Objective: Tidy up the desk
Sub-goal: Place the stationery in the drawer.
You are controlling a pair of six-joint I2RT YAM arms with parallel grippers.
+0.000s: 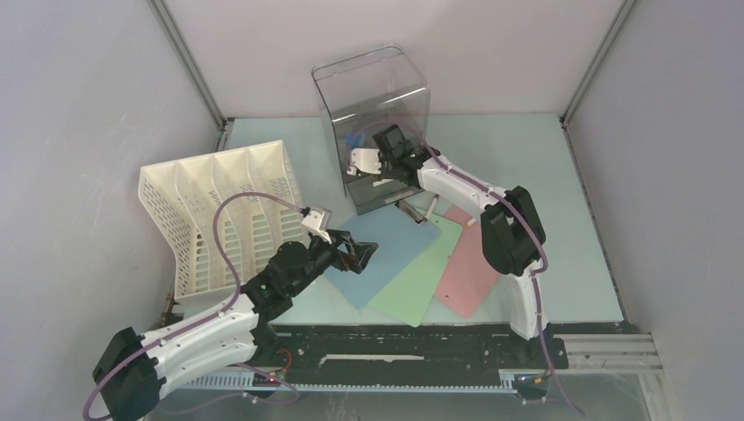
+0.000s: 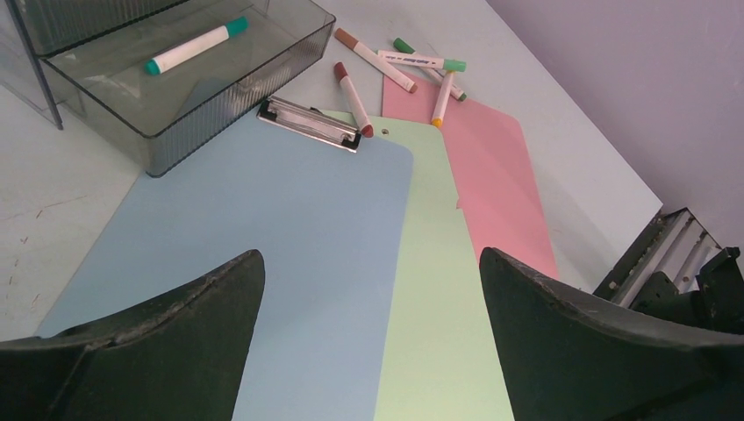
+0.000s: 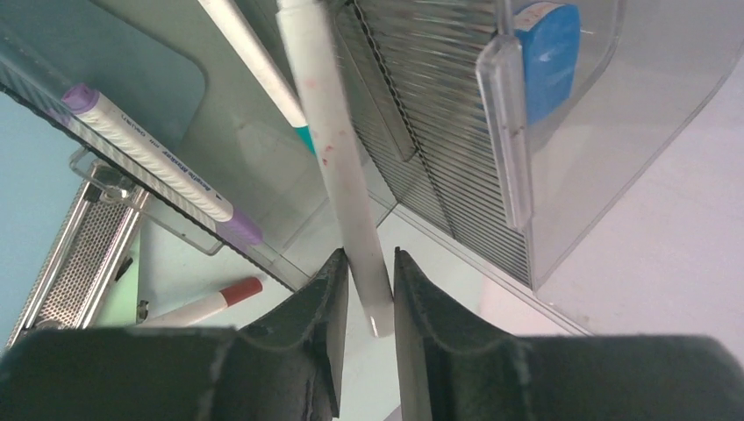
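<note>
The pale mint desk (image 1: 526, 158) holds a clear drawer box (image 1: 373, 88) with its lowest drawer (image 2: 202, 79) pulled out; a teal-capped marker (image 2: 195, 46) lies in the drawer. My right gripper (image 3: 370, 263) hangs over that drawer. A white marker (image 3: 338, 158) stands between its fingers, touching the left fingertip (image 3: 338, 263), with a slim gap at the other. My left gripper (image 2: 372, 263) is open and empty above the blue clipboard (image 2: 263, 228). Several loose markers (image 2: 412, 66) lie by the pink clipboard (image 2: 491, 167).
A green clipboard (image 2: 439, 289) lies between the blue and pink ones. A white slotted file rack (image 1: 224, 210) stands at the left. A purple-capped marker (image 3: 158, 158) shows through the clear plastic, and a red-capped one (image 3: 206, 303) lies on the desk below.
</note>
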